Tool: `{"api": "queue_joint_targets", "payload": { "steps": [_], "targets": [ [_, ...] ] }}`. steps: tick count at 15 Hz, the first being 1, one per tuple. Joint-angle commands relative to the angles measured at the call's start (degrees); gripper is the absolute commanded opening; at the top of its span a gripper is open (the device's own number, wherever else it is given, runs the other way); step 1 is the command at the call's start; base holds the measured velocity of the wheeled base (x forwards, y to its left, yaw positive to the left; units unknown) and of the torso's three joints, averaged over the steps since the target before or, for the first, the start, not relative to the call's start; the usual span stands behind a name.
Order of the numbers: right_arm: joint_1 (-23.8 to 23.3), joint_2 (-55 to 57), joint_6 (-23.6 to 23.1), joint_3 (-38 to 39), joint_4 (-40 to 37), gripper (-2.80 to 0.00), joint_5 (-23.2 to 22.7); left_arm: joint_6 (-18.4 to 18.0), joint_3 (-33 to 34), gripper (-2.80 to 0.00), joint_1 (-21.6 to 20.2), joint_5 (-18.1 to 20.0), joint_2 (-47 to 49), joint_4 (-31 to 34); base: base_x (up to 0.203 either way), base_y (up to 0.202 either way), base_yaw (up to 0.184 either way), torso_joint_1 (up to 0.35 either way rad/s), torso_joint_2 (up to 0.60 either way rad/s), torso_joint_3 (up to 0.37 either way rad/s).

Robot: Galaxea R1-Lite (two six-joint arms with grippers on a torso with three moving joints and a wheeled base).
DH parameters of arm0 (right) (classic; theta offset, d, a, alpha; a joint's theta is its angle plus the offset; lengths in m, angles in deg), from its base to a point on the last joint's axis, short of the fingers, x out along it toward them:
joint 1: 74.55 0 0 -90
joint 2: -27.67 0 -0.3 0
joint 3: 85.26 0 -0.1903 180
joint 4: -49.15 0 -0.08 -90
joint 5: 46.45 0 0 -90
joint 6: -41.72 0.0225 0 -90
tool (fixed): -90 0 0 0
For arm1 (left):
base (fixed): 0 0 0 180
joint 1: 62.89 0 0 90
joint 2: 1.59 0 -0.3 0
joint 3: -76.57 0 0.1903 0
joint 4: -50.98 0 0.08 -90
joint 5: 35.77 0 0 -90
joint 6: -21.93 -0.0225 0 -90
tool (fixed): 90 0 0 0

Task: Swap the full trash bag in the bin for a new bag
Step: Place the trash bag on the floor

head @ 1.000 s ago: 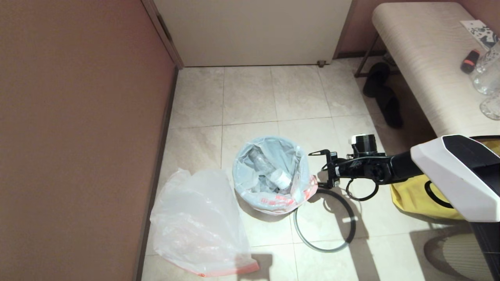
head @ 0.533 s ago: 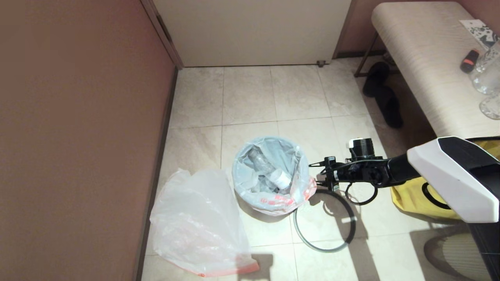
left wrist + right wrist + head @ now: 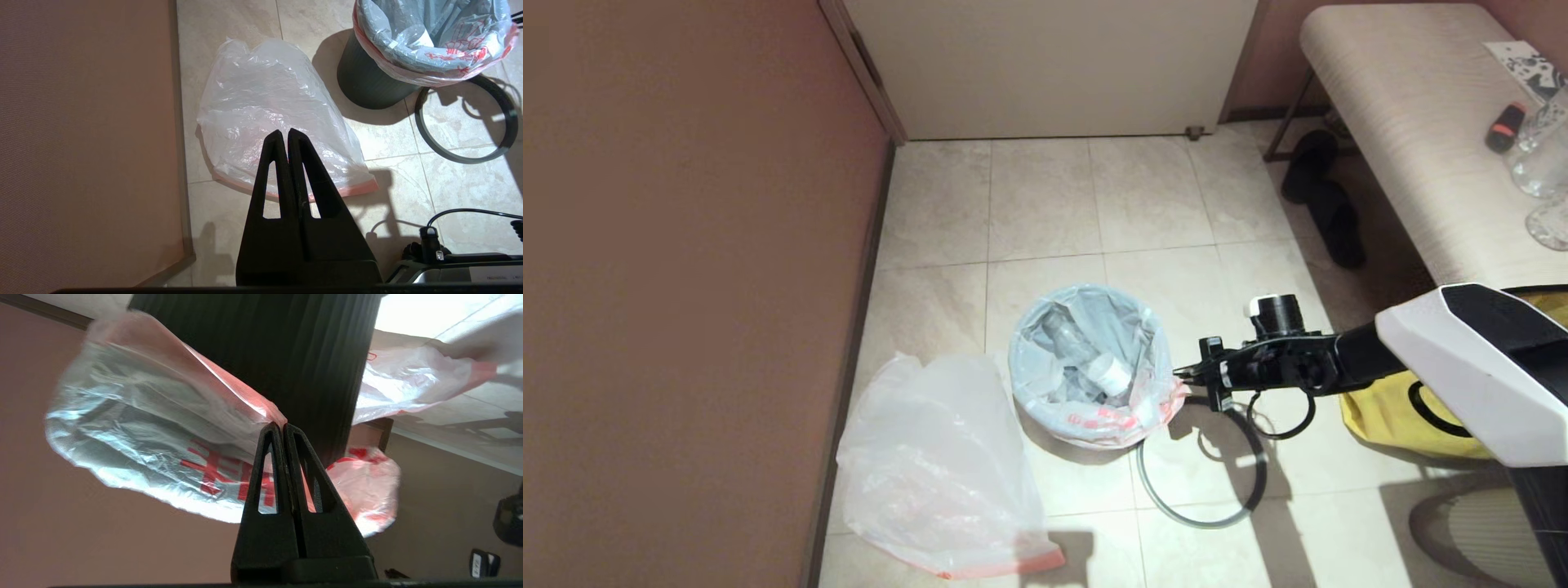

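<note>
Full trash bag (image 3: 1094, 359): lower centre of the head view, lining my bin, its pink-red edge folded out over the rim; bottles inside.
Bag edge vs claw: the fold on the bag's right side meets my right gripper (image 3: 1186, 374) tip to plastic.
Right gripper: fingers pressed together, pinching the pink edge of the full trash bag; the wrist view shows the fold caught at the tips (image 3: 282, 426).
Bin (image 3: 367, 85): black, ribbed wall, upright on the tile floor.
Grey hoop (image 3: 1202, 457): flat on the floor, lower right of the bin, just beside it.
New bag (image 3: 939, 465): spread flat, lower left of the bin, near the wall.
Left gripper (image 3: 286, 134): fingers together, nothing held, above the new bag.
Yellow fabric bag (image 3: 1388, 408): right edge, behind my arm.
</note>
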Motion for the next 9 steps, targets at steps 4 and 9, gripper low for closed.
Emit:
{"api": "queue_joint_targets", "payload": {
  "steps": [4, 9],
  "targets": [
    [-2.2, -5.3, 0.1, 4.5, -0.1, -2.8, -6.5, 0.0, 0.0, -2.8, 0.0, 0.0, 0.1, 0.0, 0.0, 0.0, 0.0, 0.0, 0.0, 0.0],
    [-2.8, -7.2, 0.2, 5.9, -0.1, -2.8, -17.3, 0.0, 0.0, -2.8, 0.0, 0.0, 0.1, 0.0, 0.0, 0.0, 0.0, 0.0, 0.0, 0.0]
  ]
}}
